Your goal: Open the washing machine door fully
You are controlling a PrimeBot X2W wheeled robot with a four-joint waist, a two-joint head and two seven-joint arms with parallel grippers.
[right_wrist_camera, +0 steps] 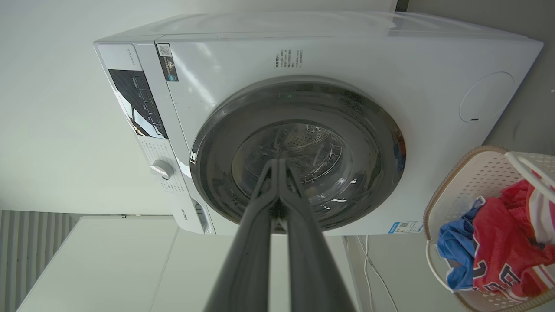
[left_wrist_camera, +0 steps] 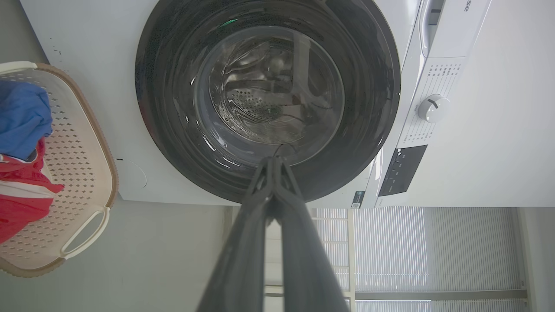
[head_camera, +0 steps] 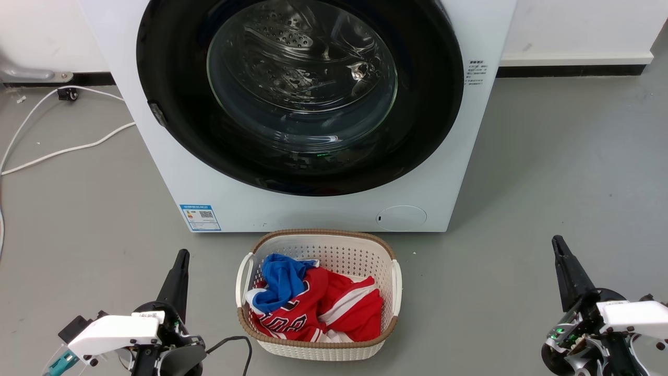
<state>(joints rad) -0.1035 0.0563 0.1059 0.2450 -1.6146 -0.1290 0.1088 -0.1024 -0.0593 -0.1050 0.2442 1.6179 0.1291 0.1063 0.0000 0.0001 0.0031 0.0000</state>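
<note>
Grey floor, white wall behind.
Washer: white front-loader at centre back, with a blue label low on the left of its front and a round hatch low on the right.
Door: black ring with a glass bowl, lying flat against the washer front.
Basket: just before the washer, holding a red jersey and a blue cloth.
Left gripper: low left, fingers pressed together, empty, well apart from the door.
Right gripper: low right, likewise.
White cables: on the floor, left.
</note>
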